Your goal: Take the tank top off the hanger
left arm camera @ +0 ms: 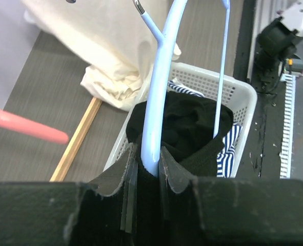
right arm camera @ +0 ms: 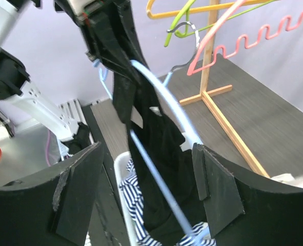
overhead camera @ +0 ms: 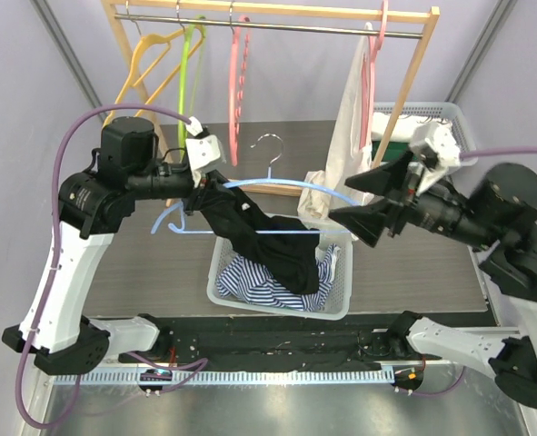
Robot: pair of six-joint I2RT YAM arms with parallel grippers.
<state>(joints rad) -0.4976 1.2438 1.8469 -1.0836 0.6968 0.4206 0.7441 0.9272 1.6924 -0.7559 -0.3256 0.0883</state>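
Note:
A light blue hanger (overhead camera: 277, 186) is held level above the table, and my left gripper (overhead camera: 204, 182) is shut on its left arm. In the left wrist view the blue arm (left arm camera: 159, 92) runs out from between the closed jaws of that gripper (left arm camera: 147, 156). The black tank top (overhead camera: 268, 241) hangs from the hanger's left end beside that gripper. Its lower part sags into the white basket (overhead camera: 277, 307). My right gripper (overhead camera: 359, 195) stands open at the hanger's right tip. Nothing is between its jaws (right arm camera: 147, 154), and the tank top (right arm camera: 161, 154) shows beyond them.
A striped garment (overhead camera: 250, 282) lies in the basket. Behind stands a wooden rack (overhead camera: 277, 11) with orange, green and pink hangers. A cream garment (overhead camera: 345, 145) hangs from a pink hanger close to my right gripper. A white crate (overhead camera: 441, 113) sits at the back right.

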